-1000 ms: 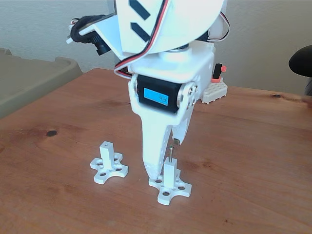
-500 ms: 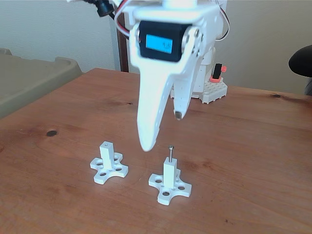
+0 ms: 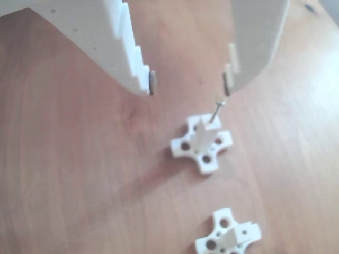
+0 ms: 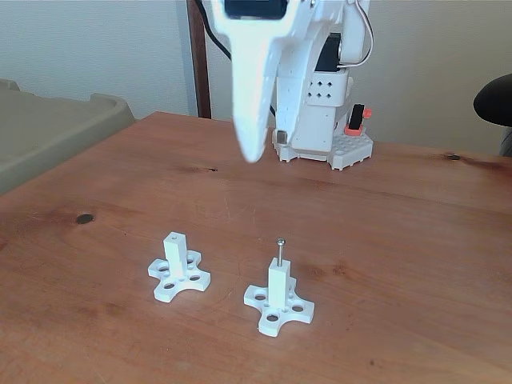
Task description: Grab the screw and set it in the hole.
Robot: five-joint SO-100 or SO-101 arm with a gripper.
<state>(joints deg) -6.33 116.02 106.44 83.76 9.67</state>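
While lodged upright in the hole (image 4: 278, 265), screw (image 4: 281, 250) well below spread, empty pincer (image 4: 268, 146)

Screw (image 4: 280, 250): thin dark grey shank, small round shiny head. Stands upright, lower end seated in hole, upper part and head projecting above post top. In other view (image 3: 217, 111) appears tilted, head toward upper right.

Hole (image 4: 278, 266): small round opening in end face of white square post on cross-shaped white base; occupied by screw, opening itself hidden. Post stands on wooden table, right of second like post in fixed view.
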